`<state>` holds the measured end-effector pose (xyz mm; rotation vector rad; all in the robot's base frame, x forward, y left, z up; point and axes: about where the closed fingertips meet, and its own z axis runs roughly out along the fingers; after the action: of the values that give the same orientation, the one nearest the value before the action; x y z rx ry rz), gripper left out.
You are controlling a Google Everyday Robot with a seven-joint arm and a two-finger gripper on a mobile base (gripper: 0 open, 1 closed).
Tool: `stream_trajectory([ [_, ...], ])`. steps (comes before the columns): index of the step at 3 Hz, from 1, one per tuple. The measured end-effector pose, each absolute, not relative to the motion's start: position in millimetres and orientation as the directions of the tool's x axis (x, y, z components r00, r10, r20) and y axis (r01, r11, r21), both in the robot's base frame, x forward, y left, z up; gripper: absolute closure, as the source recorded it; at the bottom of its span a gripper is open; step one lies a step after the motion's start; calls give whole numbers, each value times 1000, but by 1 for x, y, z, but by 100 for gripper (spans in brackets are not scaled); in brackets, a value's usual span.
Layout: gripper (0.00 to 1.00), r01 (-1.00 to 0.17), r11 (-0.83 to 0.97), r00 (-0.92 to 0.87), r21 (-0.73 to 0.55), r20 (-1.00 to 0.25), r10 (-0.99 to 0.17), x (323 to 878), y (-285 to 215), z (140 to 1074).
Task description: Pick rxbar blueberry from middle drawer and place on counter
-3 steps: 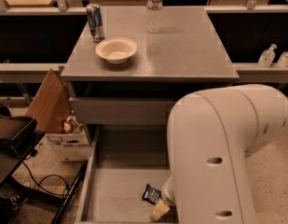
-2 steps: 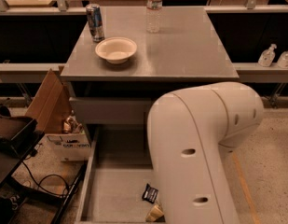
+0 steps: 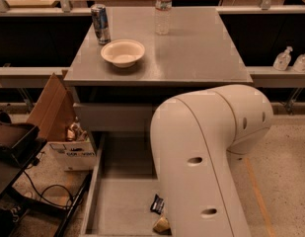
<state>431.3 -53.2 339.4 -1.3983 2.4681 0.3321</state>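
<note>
One bar down there, or more?

One that I can make out from here: the rxbar blueberry [image 3: 157,204], dark wrapper, lying on the grey floor of the middle drawer [image 3: 117,206], towards its near end. The drawer stands pulled out below the desk [image 3: 196,53].

Where's your claw?

Low in that drawer. The arm [image 3: 206,152] fills my view on the right, and only a tan bit of the claw [image 3: 162,224] pokes out from behind it, just beside the bar on the near side. I cannot tell whether it is spread or pressed together, nor whether it touches the wrapper.

What's up on the desk?

Three things. A blue-silver can [image 3: 100,23] stands upright at the left, with a pale bowl [image 3: 122,52] just in front of it. A clear water bottle [image 3: 163,9] stands apart to their right. On the floor left of the drawer I have an open cardboard box [image 3: 58,117].
</note>
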Motion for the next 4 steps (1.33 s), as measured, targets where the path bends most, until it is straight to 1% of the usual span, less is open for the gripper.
stream_trajectory([
  [1,87,-862,504,-490,59,-355,-796,431,-53,348],
  [2,100,-862,504,-490,59,-355,-796,431,-53,351],
  [4,100,-865,497,-484,64,-365,-795,431,-48,352],
])
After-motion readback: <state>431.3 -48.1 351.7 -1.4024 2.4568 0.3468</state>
